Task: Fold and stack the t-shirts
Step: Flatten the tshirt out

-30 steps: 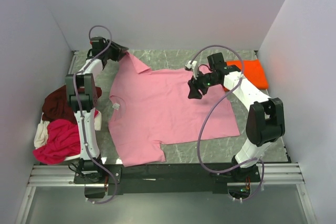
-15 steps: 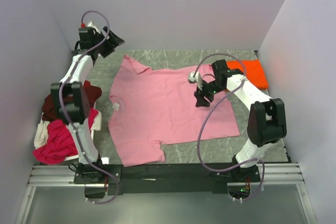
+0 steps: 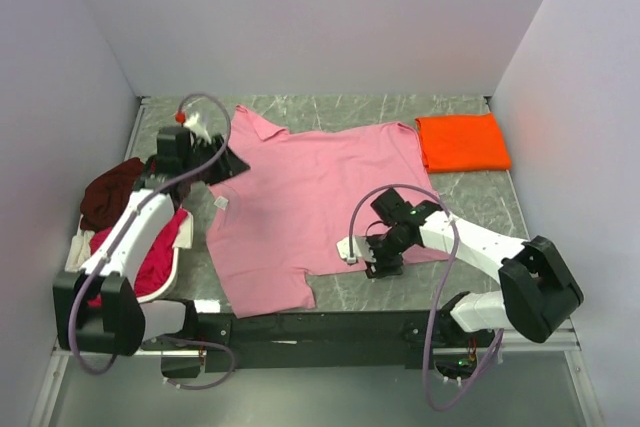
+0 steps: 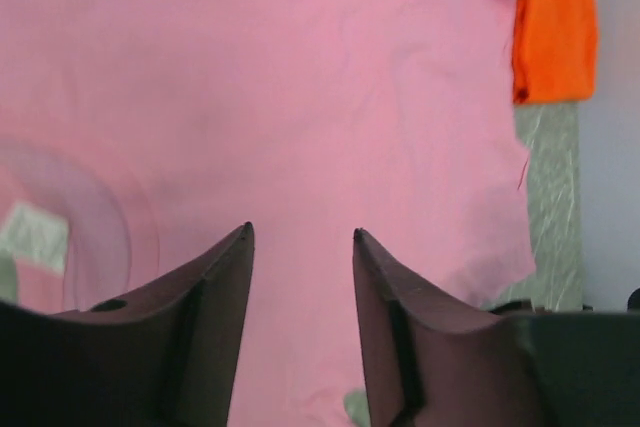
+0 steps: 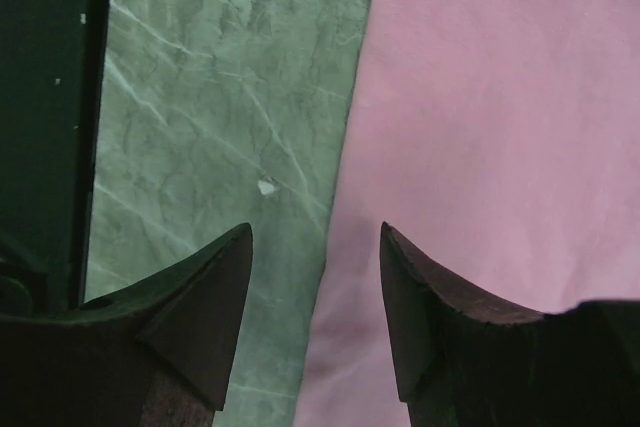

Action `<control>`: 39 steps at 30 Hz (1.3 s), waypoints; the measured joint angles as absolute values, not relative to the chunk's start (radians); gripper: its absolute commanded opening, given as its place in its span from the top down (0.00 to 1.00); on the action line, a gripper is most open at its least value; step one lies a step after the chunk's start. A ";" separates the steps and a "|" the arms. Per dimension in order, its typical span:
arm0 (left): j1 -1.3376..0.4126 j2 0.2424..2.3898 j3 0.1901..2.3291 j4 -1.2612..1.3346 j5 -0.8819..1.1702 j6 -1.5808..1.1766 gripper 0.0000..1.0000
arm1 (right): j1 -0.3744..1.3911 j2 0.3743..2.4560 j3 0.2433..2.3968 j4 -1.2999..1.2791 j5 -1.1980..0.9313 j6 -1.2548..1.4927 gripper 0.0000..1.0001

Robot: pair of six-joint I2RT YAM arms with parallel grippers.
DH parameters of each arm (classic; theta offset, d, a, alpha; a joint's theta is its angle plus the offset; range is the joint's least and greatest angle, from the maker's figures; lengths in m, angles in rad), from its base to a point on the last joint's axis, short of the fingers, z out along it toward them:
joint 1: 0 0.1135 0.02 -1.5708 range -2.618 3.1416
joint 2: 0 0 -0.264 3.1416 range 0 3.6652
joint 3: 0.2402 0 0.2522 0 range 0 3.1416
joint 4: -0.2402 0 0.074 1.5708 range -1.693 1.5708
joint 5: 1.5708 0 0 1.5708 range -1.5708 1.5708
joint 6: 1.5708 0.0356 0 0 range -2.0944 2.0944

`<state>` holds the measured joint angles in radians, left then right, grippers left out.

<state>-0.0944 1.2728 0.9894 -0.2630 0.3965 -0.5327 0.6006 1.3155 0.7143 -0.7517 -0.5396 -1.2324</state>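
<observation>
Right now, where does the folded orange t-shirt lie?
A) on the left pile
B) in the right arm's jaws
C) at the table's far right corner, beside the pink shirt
C: the orange t-shirt lies flat at the far right corner, beside the spread pink t-shirt.

table (image 3: 480,212): grey-green marble | walls (image 3: 300,17): plain pale lilac | rail (image 3: 330,328): dark

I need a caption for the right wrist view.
Open right gripper straddles the edge of the pink t-shirt on the marble table.
</observation>
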 measured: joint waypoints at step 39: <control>-0.738 0.803 0.374 -0.597 0.106 -1.163 0.74 | 1.056 1.269 0.643 -0.638 -0.348 -0.988 0.54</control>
